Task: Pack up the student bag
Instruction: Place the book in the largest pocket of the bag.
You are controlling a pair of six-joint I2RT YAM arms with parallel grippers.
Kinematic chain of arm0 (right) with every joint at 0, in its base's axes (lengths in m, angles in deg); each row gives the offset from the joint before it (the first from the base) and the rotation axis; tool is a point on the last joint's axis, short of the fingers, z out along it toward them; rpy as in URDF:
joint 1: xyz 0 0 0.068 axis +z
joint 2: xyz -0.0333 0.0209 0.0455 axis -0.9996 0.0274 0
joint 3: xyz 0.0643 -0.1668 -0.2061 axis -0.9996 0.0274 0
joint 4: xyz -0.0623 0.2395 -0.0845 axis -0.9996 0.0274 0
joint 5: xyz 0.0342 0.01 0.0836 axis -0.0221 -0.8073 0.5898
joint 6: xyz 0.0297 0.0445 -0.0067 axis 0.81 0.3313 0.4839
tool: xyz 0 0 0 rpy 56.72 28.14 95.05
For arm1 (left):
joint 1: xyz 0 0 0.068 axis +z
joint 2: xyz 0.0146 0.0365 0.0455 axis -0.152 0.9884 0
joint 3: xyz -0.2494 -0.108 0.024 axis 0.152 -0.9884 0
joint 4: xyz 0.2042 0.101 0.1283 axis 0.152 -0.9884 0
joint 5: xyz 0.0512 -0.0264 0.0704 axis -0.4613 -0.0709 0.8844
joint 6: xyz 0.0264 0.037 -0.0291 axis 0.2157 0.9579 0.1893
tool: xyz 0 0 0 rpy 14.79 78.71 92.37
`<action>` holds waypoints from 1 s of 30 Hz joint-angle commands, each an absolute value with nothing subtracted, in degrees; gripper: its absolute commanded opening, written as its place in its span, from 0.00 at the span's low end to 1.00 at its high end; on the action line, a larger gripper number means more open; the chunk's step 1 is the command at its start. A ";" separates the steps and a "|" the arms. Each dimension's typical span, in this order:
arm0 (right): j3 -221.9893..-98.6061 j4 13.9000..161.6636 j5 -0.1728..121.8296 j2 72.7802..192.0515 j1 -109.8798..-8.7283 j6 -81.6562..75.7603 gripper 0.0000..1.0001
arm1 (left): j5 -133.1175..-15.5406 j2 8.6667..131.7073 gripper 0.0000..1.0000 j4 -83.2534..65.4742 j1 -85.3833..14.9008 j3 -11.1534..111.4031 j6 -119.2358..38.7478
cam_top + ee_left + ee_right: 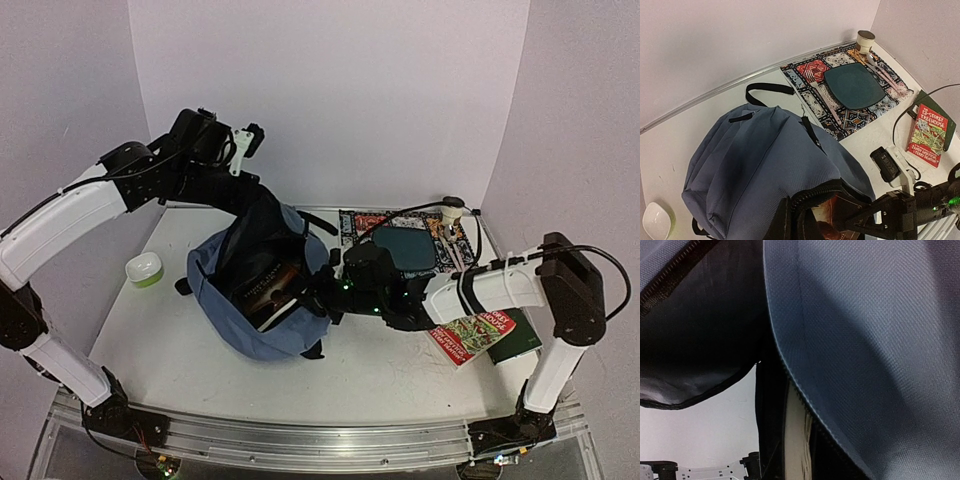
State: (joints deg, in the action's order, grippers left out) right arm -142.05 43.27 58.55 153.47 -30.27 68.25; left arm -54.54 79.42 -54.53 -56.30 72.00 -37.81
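Top view: the student bag (225, 295) lies at 9 o'clock from the centre of the bench (380, 375). The left tool (258, 205) is clamped on its rim. The right tool (322, 290) seems pinched on a dark book (268, 288) that is half inside.
Left wrist: a red book (926, 135) lies unpacked at 3 o'clock.
Right wrist: fabric, page edges (797, 440), some bench and part of the robot.

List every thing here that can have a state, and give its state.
student bag: unzipped, mouth held open
dark book: closed, partly inside the bag
left hand: shut on the bag's rim
right hand: shut on the dark book
red paperback: closed, lying flat
cup: upright
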 commanded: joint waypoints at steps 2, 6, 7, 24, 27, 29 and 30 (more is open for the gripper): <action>-146.85 30.39 62.46 153.02 -30.67 71.06 0.00 | -51.83 75.36 0.00 -48.42 -56.38 70.59 -39.10; -144.30 32.67 63.05 149.04 -30.71 71.29 0.00 | -47.93 76.50 0.00 -48.61 -56.38 69.77 -38.46; -143.61 33.98 63.04 147.61 -30.63 71.26 0.00 | -47.02 76.90 0.00 -48.63 -56.38 69.82 -38.32; -140.17 34.93 60.80 140.87 -30.62 70.50 0.00 | -46.22 78.94 0.00 -49.46 -56.38 73.38 -38.47; -140.91 34.78 59.65 142.70 -30.62 70.50 0.00 | -49.69 77.94 0.00 -49.49 -56.38 74.35 -39.91; -141.17 34.76 58.73 144.53 -30.70 70.56 0.00 | -52.65 77.08 0.00 -49.49 -56.38 75.59 -41.13; -141.02 34.73 58.40 145.23 -30.81 70.82 0.00 | -53.46 76.58 0.00 -49.49 -56.38 76.07 -41.49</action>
